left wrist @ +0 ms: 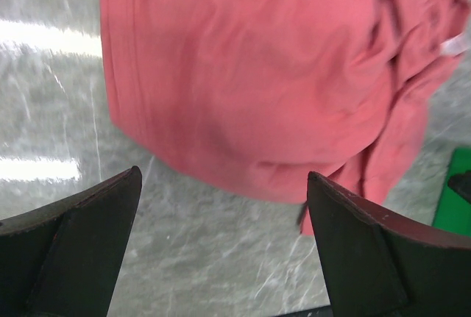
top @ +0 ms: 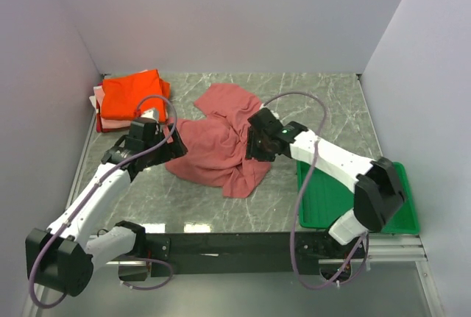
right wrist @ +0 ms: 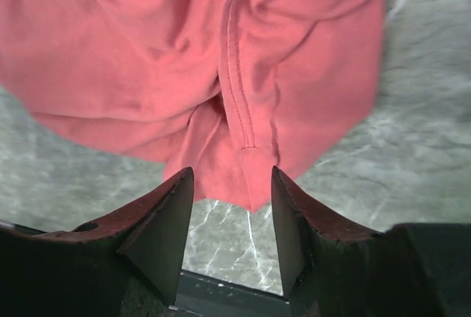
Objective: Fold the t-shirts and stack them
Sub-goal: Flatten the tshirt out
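The large brick-red t-shirt [top: 217, 144] lies crumpled in the middle of the marble table. My left gripper [top: 174, 146] is at its left edge; in the left wrist view the gripper [left wrist: 224, 184] is wide open and empty, with the shirt [left wrist: 257, 74] just ahead of the fingertips. My right gripper [top: 255, 145] is over the shirt's right side; in the right wrist view the gripper [right wrist: 232, 177] is open, and a seamed corner of the shirt [right wrist: 254, 177] reaches between the fingertips without being pinched. A folded orange t-shirt [top: 132, 93] lies on pale pink and white ones [top: 98, 105] at the back left.
A green plastic tray [top: 394, 218] sits at the near right, partly under my right arm; its edge shows in the left wrist view [left wrist: 456, 196]. Grey walls close in the left, back and right sides. Bare marble [top: 213, 207] lies in front of the shirt.
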`<action>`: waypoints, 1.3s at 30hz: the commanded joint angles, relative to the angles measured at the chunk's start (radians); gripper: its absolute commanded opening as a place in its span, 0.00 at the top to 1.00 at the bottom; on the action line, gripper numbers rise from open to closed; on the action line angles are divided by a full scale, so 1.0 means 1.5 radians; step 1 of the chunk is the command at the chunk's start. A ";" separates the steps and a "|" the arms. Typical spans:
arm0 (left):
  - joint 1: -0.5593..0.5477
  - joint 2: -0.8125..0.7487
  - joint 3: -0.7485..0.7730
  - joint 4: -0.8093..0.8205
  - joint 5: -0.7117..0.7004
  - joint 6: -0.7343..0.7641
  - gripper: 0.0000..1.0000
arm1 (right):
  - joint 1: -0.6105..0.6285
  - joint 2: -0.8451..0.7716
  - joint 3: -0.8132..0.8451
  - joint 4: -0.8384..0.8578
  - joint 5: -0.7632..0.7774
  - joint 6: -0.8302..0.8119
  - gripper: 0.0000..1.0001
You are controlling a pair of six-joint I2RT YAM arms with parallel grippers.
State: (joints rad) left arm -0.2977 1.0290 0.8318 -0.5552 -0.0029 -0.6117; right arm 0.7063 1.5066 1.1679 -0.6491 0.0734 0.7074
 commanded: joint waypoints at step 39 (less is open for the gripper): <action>0.003 0.357 0.060 0.120 0.104 0.092 1.00 | 0.006 0.183 0.199 -0.154 0.128 -0.005 1.00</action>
State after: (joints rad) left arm -0.2958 1.5764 0.8371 -0.3374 0.2058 -0.5377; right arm 0.7460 1.9083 1.3956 -0.8196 0.2115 0.6834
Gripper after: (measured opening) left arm 0.034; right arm 0.008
